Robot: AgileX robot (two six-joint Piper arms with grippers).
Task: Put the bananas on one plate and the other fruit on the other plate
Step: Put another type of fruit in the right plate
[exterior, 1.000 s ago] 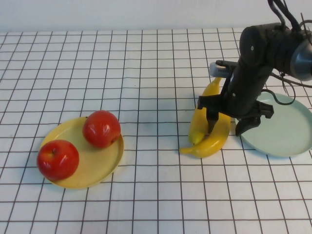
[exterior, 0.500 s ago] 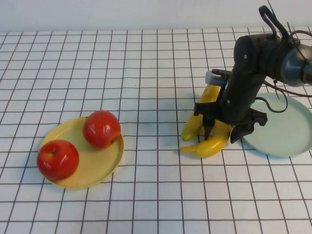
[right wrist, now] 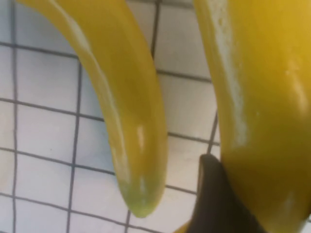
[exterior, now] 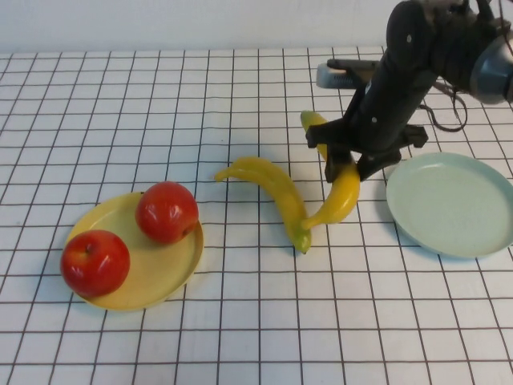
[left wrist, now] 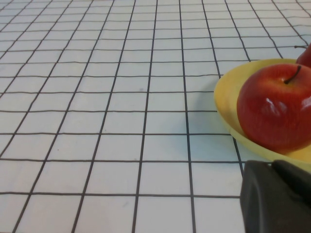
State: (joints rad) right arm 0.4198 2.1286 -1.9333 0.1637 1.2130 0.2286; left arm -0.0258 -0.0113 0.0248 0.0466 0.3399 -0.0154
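Observation:
My right gripper point(exterior: 345, 170) is shut on one banana point(exterior: 343, 192) and holds it above the table, just left of the pale blue-green plate point(exterior: 454, 204), which is bare. In the right wrist view the held banana point(right wrist: 262, 107) rests against one dark finger point(right wrist: 214, 199). The second banana point(exterior: 272, 192) lies on the table in the middle; it also shows in the right wrist view point(right wrist: 121, 97). Two red apples point(exterior: 167, 212) point(exterior: 94, 263) sit on the pale yellow plate point(exterior: 178, 265) at the left. My left gripper point(left wrist: 272, 167) is shut and empty beside that plate point(left wrist: 228, 111), near an apple point(left wrist: 274, 111).
The white gridded tablecloth point(exterior: 240, 88) covers the table. The right arm point(exterior: 417, 56) reaches in from the far right. Open cloth lies between the two plates and along the front edge.
The right gripper has risen and moved away from me with one banana in it. The other banana has swung left and now lies on the table's middle.

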